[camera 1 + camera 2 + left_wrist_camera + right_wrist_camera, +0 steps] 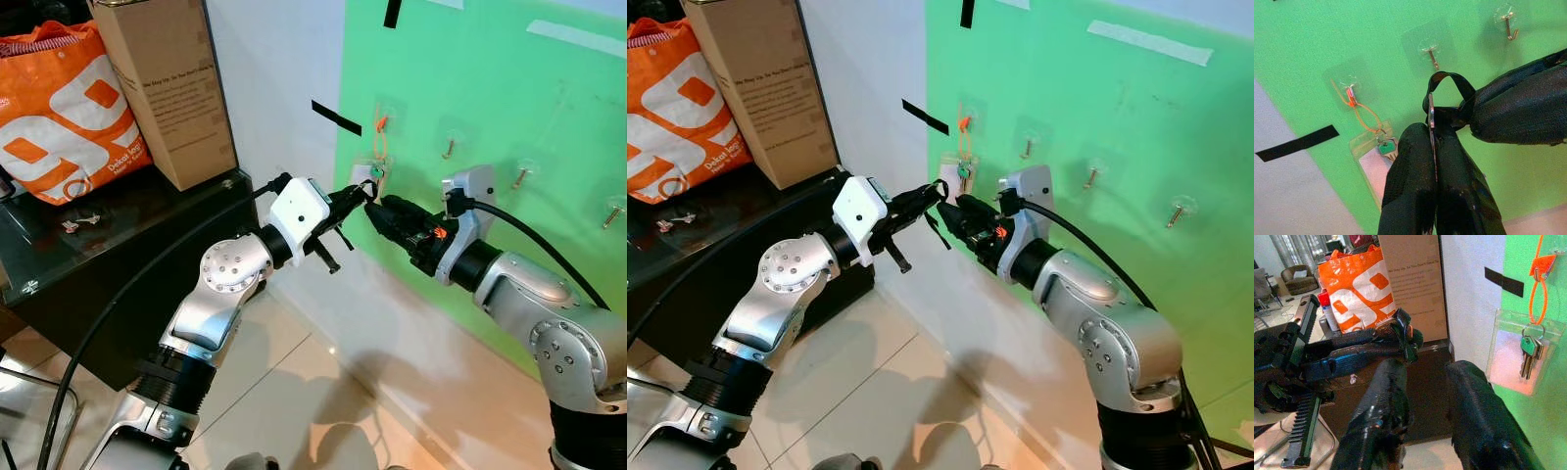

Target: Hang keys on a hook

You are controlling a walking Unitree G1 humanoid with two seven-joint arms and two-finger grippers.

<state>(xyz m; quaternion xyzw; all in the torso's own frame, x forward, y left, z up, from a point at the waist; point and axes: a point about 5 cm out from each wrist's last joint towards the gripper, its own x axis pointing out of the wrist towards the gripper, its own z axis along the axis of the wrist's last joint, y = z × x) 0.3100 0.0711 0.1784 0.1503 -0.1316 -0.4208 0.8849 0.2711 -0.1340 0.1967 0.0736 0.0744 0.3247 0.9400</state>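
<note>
A green board (pixel 509 88) on the wall carries several clear stick-on hooks (pixel 449 149). From the leftmost hook an orange loop hangs with a set of keys (pixel 377 174) and a clear pouch (pixel 1513 357). My left gripper (pixel 1432 134) is shut on a thin flat key with a black strap loop (pixel 1444 81), held just in front of the board below that hook. My right gripper (pixel 1427 366) faces it tip to tip, open, with one finger (pixel 1518 107) touching the strap loop.
A dark glass-topped cabinet (pixel 118 245) stands at the left with a cardboard box (pixel 171 88), an orange bag (pixel 64 108) and a small key set (pixel 80 223) on it. Black tape (pixel 336 117) marks the white wall. Tiled floor lies below.
</note>
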